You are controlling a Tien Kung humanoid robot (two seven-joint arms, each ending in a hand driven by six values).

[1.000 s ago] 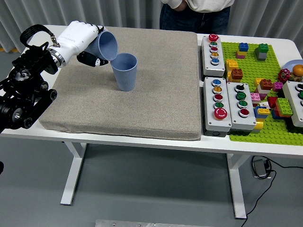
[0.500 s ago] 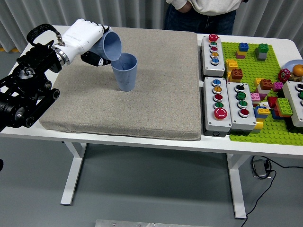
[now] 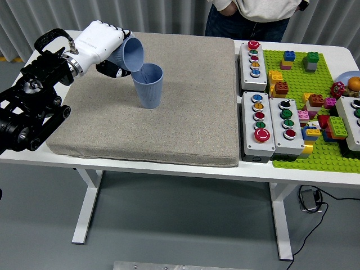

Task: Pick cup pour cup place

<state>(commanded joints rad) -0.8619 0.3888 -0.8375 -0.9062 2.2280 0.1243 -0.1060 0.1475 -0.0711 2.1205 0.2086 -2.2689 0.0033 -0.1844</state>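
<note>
Left hand: the left hand (image 3: 100,42) is clamped around the tilted cup (image 3: 129,53), with the fingers wrapped about its body.
Tilted cup: it is held on its side above and just left of the standing cup (image 3: 149,85), its mouth turned down toward that cup's rim.
Change: compared with a second ago, the tilted cup is seen raised slightly and brought closer over the standing cup; over the last half second almost nothing is altered.
Meaning: the pour is judged to be at or near its full tilt and is being held; placing is not yet done.
Standing cup: it is set upright on the grey mat (image 3: 185,112) on the counter (image 3: 169,166).
Right hand: none is seen.
Person: a person (image 3: 253,14) is seen at the far side, touching nothing on the counter.
</note>
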